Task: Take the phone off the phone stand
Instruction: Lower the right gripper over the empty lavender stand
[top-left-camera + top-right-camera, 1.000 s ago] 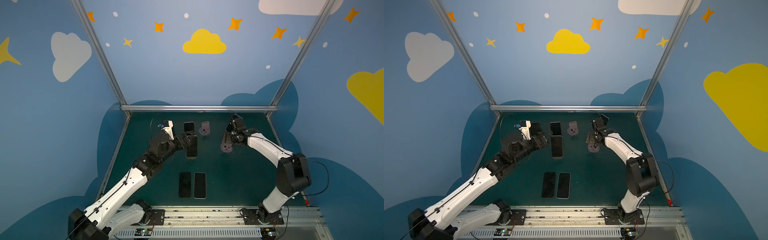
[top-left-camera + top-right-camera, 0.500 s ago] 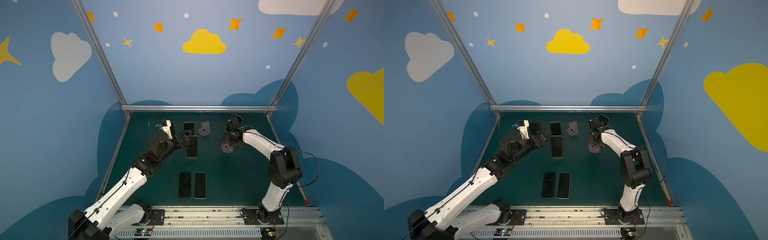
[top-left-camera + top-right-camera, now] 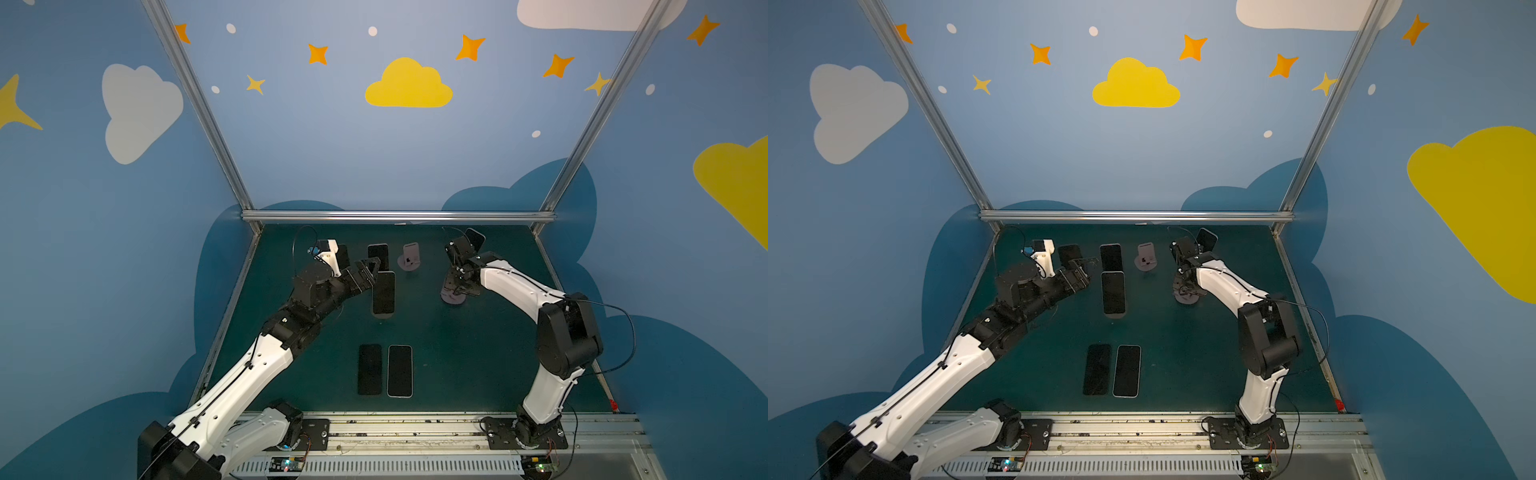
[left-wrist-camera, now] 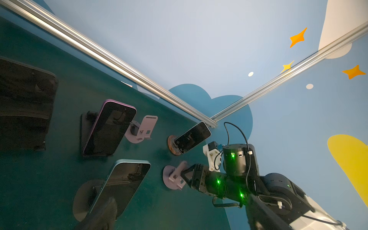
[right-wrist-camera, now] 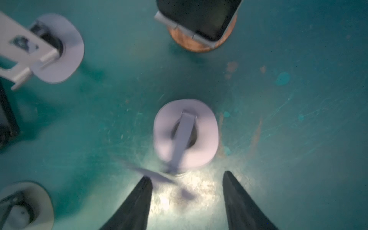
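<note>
You see a dark green table point(image 3: 478, 365) and blue walls point(image 3: 332, 145) with yellow clouds. The empty stand point(image 5: 186, 133) is lilac.

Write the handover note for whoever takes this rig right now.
Left end effector: open, empty, beside the blue-edged phone on its stand.
Right end effector: jaws apart, low over an empty lilac stand, holding nothing.
Done, as it looks: two phones lie flat at the front; a second lilac stand is also empty.
Left: the blue-edged phone, the purple-edged phone behind it and the phone on the wooden-base stand are on stands.
</note>
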